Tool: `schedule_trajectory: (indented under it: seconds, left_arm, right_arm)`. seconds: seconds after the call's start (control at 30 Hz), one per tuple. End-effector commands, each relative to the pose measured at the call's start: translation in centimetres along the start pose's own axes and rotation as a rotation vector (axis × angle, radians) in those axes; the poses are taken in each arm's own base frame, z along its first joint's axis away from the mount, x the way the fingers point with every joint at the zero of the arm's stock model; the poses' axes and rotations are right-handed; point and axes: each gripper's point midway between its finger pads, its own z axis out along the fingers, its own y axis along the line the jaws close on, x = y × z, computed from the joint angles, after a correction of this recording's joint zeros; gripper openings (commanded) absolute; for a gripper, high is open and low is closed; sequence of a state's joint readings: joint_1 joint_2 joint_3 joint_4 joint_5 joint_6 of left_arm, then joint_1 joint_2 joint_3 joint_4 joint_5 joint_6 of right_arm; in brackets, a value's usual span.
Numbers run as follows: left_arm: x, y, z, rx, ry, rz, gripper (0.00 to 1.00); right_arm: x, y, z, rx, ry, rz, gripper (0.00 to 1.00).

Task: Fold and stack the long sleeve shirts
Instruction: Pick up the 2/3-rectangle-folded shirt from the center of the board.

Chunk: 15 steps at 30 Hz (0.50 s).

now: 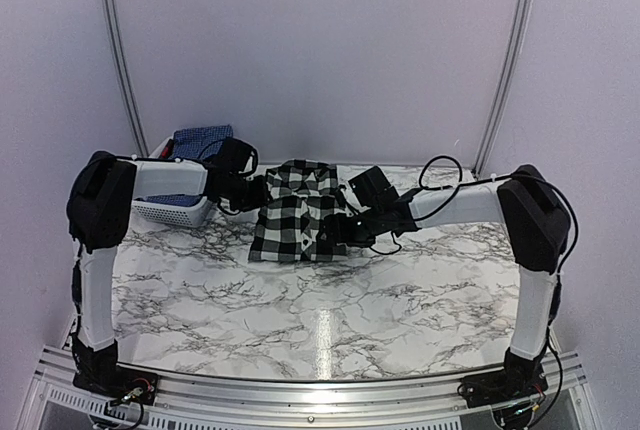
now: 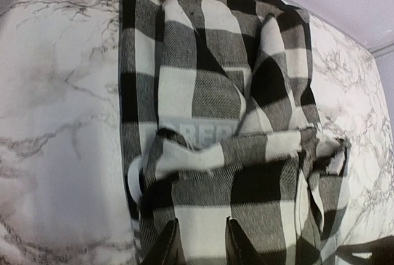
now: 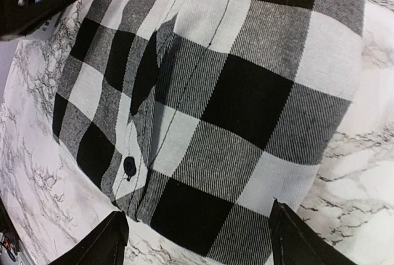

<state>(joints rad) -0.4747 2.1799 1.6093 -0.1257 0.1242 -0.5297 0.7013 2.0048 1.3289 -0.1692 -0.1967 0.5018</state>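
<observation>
Checked shirt (image 1: pixel 295 215) lies partly folded into a compact block on the marble table (image 1: pixel 330 310), far-centre, just right of the white basket (image 1: pixel 170 212) that holds the blue shirt (image 1: pixel 203 138). Long axis runs near-to-far, collar end away from the bases, hem toward them. Arms flank it across the short axis: left gripper (image 1: pixel 257 195) at the left edge up toward the collar end, right gripper (image 1: pixel 337 230) at the right edge, closer to the hem. Neither is clearly nearer; both are right at the cloth. Left: fingers (image 2: pixel 171 246) only narrowly parted, rumpled fabric and the grey neck label (image 2: pixel 200 130) just ahead of them, check cloth showing in the gap. Can't tell if it's pinching a fold or sitting loose on top. Right: fingers (image 3: pixel 295 237) spread wide, straddling the hem corner near the placket button (image 3: pixel 129 166), cloth flat underneath, nothing held. Pose: upper links rise from the bases, forearms turn inward and point at each other over the shirt. My read: next fold goes along the long axis, hem toward collar, so right has to drop and close on that corner. Left's grip needs confirming first.
</observation>
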Motion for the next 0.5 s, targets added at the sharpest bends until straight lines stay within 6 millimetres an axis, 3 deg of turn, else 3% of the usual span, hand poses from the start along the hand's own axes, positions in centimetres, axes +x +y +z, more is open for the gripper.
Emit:
schedule_trajectory:
  seconds: [0.0, 0.23, 0.47]
  left_arm:
    - [1.7, -2.5, -4.6, 0.003, 0.003, 0.055, 0.26]
    - [7.3, 0.0, -4.0, -0.012, 0.09, -0.025, 0.23]
    - [11.6, 2.1, -4.1, -0.02, 0.146, -0.073, 0.23]
  right_arm:
    - [-0.7, 0.0, -2.1, -0.018, -0.041, 0.032, 0.74]
    - [0.3, 0.3, -1.0, -0.043, -0.013, 0.051, 0.62]
    - [2.2, -2.2, -0.8, 0.027, 0.01, 0.09, 0.57]
